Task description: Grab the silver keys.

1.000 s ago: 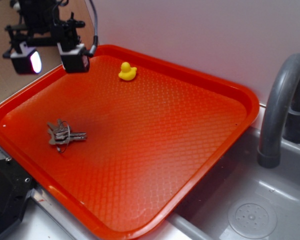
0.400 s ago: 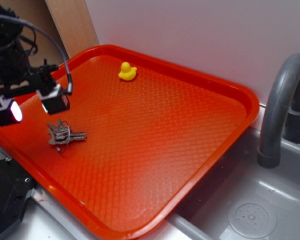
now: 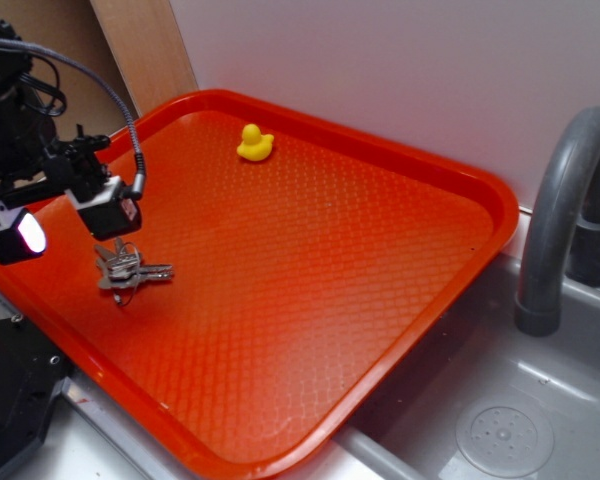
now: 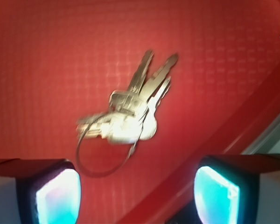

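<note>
Keys (image 3: 130,269) lie flat on the red tray (image 3: 380,300) near its left rim in the exterior view. The gripper (image 3: 64,226) hangs just above and left of them, fingers spread wide and holding nothing. A yellow duck (image 3: 254,143) sits well apart at the tray's far edge, and a grey faucet (image 3: 560,210) stands over the sink (image 3: 500,420) to the right.

From the wrist view, the keys (image 4: 130,112) fan out on a thin wire ring, lying ahead of the gap between the two fingertips (image 4: 56,196), which stand far apart.

White wall (image 3: 400,70), grey sink (image 3: 540,400)
</note>
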Robot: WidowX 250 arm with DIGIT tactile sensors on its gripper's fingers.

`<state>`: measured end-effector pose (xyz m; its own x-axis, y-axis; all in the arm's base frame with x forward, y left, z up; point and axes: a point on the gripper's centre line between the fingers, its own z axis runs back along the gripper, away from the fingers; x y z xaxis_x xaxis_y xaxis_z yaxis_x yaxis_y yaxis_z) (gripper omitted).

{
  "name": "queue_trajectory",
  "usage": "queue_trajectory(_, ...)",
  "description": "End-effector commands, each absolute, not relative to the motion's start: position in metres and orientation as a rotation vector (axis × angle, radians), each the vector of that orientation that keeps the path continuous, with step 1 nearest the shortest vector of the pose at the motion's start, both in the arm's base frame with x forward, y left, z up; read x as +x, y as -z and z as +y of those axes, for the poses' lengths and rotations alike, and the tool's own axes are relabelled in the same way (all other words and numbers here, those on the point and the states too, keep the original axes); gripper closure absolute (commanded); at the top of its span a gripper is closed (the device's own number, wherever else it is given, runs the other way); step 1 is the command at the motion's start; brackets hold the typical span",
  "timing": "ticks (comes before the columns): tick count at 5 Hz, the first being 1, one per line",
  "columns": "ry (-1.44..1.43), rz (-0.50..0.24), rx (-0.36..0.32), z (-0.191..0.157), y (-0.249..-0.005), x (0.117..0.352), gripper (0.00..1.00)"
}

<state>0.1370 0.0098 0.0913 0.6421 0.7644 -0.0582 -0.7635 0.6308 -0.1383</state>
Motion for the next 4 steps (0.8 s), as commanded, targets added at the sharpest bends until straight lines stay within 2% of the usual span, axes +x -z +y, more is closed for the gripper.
queue_trajectory(1,-0.864,-0.066,-0.124,-0.015,-0.083,0.156,0.00)
queue_trajectory(3,-0.878,-0.095,-0.053,-0.024,-0.059,0.178,0.00)
queue_trajectory(4,-0.888,-0.106,-0.047,-0.019,-0.051,0.186,0.00)
